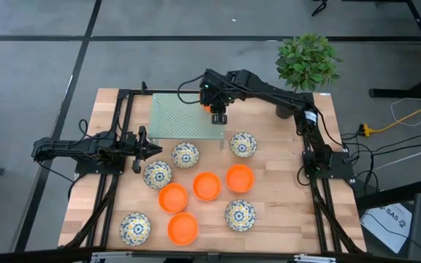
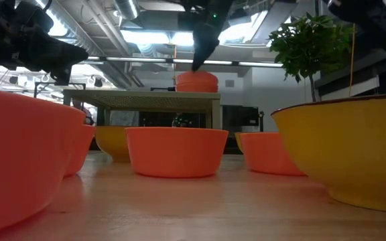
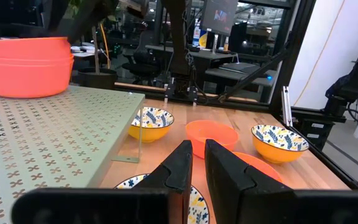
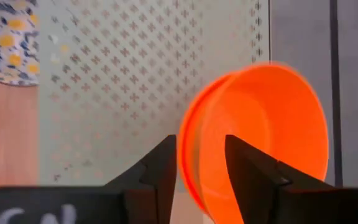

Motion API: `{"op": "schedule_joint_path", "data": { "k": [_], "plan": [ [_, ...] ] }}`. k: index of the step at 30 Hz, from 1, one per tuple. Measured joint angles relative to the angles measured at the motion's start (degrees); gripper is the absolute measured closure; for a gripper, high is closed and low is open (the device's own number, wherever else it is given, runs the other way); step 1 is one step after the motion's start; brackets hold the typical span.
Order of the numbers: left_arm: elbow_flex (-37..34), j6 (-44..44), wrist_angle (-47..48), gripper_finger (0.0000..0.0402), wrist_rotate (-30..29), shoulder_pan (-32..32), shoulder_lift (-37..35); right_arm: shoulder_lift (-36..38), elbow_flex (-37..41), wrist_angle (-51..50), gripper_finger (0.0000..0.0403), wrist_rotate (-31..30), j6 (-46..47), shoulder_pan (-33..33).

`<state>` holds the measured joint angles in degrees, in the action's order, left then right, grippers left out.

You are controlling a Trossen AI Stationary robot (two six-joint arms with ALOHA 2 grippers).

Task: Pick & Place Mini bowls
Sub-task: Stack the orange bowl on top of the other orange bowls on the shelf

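An orange mini bowl, seemingly nested in a second one, stands on the green perforated platform near its far right corner. My right gripper hangs over it, pointing steeply down and open. One finger is outside the rim and one is over the hollow. Several more orange bowls and patterned bowls stand on the wooden table. My left gripper waits level at the table's left side, its fingers nearly together and holding nothing. My right gripper straddles the orange bowl's rim on the side nearest the wrist, coming from above at a slant. The gap between the fingers is wider than the wall. Whether a finger still touches the rim, I cannot tell. The bowl rests level on the platform.
A potted plant stands at the table's far right corner. The platform is raised on thin legs above the tabletop. Black frame rails run along the left and right sides. Bare platform lies to the left of the bowl.
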<state>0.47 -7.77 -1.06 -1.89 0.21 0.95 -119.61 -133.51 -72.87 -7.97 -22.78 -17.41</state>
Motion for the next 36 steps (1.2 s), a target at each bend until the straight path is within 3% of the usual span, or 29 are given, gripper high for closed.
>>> {"op": "schedule_joint_path", "data": {
  "k": [12,15,20,36],
  "plan": [
    [0.0,0.0,0.0,0.0363,0.0,0.0,0.0,1.3,-1.4,0.0,0.0272,0.0,0.1,1.6],
    [0.0,0.0,0.0,0.0363,0.0,0.0,0.0,1.4,-1.5,0.3,0.0304,0.1,1.4,1.1],
    [0.0,0.0,0.0,0.0363,0.0,0.0,0.0,1.4,-0.9,0.6,0.0390,0.0,2.0,-0.4],
    [0.0,0.0,0.0,0.0363,0.0,0.0,0.0,0.4,-0.2,1.4,0.0399,4.8,5.8,-1.9]
  ]
}}
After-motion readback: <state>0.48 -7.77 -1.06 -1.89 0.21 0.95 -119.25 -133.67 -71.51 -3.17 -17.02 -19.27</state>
